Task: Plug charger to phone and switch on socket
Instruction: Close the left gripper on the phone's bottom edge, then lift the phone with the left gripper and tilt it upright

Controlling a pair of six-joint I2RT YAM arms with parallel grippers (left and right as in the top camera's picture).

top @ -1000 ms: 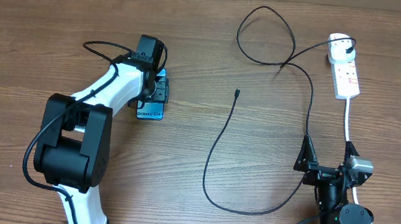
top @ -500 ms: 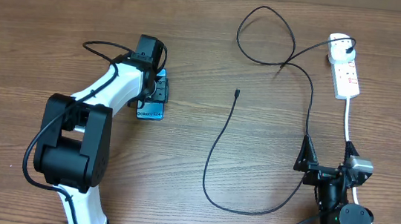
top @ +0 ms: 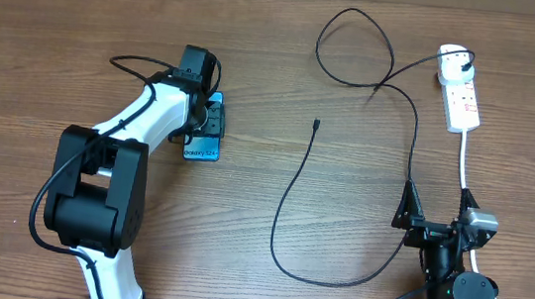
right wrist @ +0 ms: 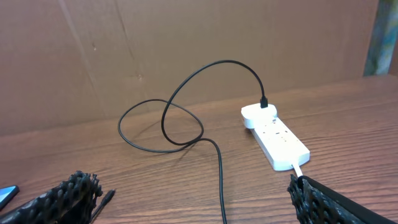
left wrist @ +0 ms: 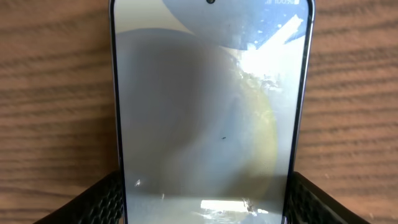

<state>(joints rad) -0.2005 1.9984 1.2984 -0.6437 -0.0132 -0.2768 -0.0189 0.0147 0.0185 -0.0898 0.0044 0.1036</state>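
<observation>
Overhead and wrist views. The work surface was a brown wood-grain table, backed along its 12 o'clock edge by a plain brown cardboard wall.

My left gripper stood at about 9 o'clock from the table's centre, clamped across the width of the phone. In the left wrist view my fingers pressed against both long edges of the phone, which lay flat on the wood, screen up.

My right gripper sat near the 5 o'clock edge with its jaws spread wide apart, holding nothing.

The socket lay at 2 o'clock, close to the far edge, and its white cord ran back toward 5 o'clock, past my right arm. The charger was plugged into the socket's head end. Its cable looped at 12 o'clock, dropped toward 5 o'clock, then curved back up. Its connector tip rested near the centre, well apart from the phone.

Bare wood lay between the phone and the tip, and the 10 o'clock quarter showed only table.
</observation>
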